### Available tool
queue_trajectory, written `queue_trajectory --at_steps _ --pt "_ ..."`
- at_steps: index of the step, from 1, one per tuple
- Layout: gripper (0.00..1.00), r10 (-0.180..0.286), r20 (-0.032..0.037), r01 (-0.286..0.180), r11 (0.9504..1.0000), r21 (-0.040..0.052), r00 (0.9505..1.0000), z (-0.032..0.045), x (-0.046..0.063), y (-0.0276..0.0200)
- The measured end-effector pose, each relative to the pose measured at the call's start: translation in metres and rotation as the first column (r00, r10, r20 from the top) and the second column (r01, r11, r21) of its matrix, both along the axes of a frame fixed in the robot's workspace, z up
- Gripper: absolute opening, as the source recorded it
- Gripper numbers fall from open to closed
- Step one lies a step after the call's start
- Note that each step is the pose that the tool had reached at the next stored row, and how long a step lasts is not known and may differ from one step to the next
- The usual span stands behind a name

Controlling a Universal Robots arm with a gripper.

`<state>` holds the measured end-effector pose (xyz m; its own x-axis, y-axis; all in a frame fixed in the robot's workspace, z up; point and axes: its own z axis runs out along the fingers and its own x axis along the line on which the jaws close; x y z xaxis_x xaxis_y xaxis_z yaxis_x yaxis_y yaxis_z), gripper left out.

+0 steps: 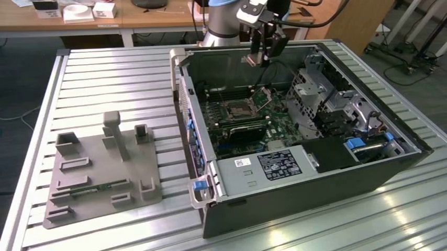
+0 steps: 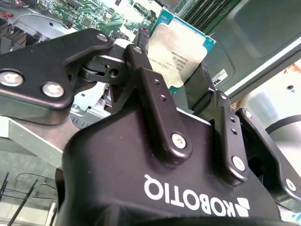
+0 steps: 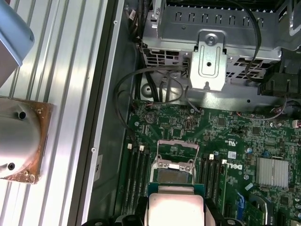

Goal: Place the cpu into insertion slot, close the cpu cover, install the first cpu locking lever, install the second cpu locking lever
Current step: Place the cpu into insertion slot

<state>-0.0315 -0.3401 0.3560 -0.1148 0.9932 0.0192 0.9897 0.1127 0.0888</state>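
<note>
Gripper [image 2: 175,59] pinching the cpu [image 2: 182,41] by its edges - hovers above the motherboard [image 3: 221,127] - cpu cover [image 3: 175,149] stands open, ready for insertion.

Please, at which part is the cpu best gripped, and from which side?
Grip two opposite edges, coming from its metal top side, as the gripper holds the cpu now. It is a thin flat square, so this leaves the underside free.
</note>
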Motion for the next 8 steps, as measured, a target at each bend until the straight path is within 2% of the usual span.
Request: queue_trajectory --at_steps 4,8 --pt "0.54 -0.005 -0.0017 0.005 1.0 -0.0001 1.0 -0.0019 -0.0009 -0.0001" --pt "0.54 -0.03 -0.0116 0.03 0.9995 -0.0004 0.9995 -0.004 -0.001 0.0"
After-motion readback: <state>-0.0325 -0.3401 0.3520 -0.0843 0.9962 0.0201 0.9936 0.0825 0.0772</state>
